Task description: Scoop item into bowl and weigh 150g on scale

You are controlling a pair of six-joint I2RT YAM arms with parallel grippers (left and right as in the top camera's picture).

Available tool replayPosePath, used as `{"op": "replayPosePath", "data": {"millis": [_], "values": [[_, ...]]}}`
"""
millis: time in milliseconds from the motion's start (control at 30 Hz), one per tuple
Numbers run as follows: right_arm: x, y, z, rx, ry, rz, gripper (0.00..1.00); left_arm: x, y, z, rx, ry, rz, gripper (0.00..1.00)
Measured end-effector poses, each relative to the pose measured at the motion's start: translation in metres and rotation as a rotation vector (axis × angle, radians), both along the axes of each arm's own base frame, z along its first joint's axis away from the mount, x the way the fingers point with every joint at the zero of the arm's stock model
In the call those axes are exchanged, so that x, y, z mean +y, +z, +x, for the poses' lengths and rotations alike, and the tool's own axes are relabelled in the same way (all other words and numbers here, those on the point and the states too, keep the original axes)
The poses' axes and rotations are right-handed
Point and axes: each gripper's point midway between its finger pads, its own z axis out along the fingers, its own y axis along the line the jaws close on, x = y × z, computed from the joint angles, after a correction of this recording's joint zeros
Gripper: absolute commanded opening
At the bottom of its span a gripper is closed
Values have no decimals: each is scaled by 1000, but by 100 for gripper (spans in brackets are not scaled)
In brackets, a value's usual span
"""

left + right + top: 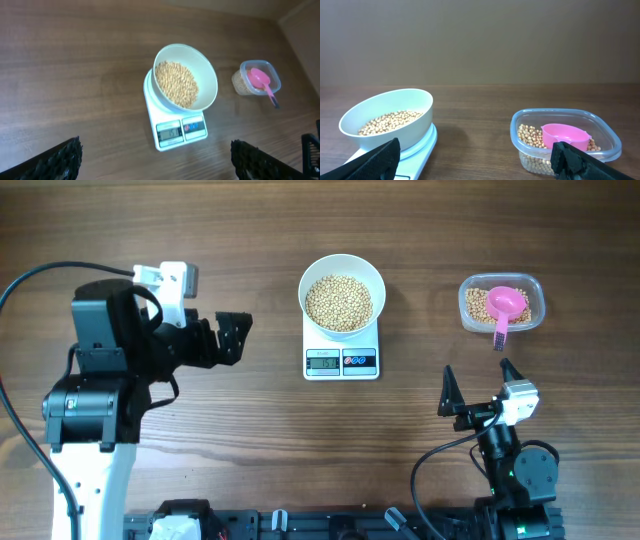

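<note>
Left fingers: my left gripper (235, 340) is spread wide over bare wood, holding nothing.
Bowl: white bowl (304, 292) of beans (338, 302) sits on the scale (341, 362), to the right of my left fingers and well apart.
Tub: clear tub (500, 278) with more beans and a pink scoop (508, 302), near and ahead of my right fingers.
Right fingers: my right gripper (476, 370) is wide apart, empty.
Surface: dark wood-grain table (200, 440).
Room: plain brown wall (480, 40) behind the table.

the left arm (100, 330) was black on a white base (95, 480); the right gripper (476, 372) had black fingers (449, 392), white housing (520, 400).
</note>
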Motion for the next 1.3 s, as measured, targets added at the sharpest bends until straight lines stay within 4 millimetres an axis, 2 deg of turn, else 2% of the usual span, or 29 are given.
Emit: {"op": "replayPosePath", "data": {"millis": [67, 167, 300, 500, 533, 600, 733, 833, 967, 1300], "values": [[0, 0, 0, 0, 0, 0, 100, 1, 13, 4, -65, 4, 3, 100], [0, 0, 0, 0, 0, 0, 100, 10, 37, -6, -164, 51, 37, 100], [0, 0, 0, 0, 0, 0, 100, 23, 78, -40, -343, 106, 94, 100], [0, 0, 0, -1, 0, 0, 100, 20, 115, -103, -535, 90, 89, 100], [0, 0, 0, 0, 0, 0, 100, 18, 115, -115, -563, 83, 85, 100], [0, 0, 0, -1, 0, 0, 100, 17, 109, -122, -585, 77, 83, 100], [0, 0, 0, -1, 0, 0, 100, 17, 82, -125, -567, 66, 95, 100], [0, 0, 0, 0, 0, 0, 100, 15, 83, -124, -601, 53, 91, 100], [0, 0, 0, 0, 0, 0, 100, 13, 86, -119, -639, 42, 88, 100], [0, 0, 0, 0, 0, 0, 100, 12, 82, -90, -758, 45, 84, 100]]}}
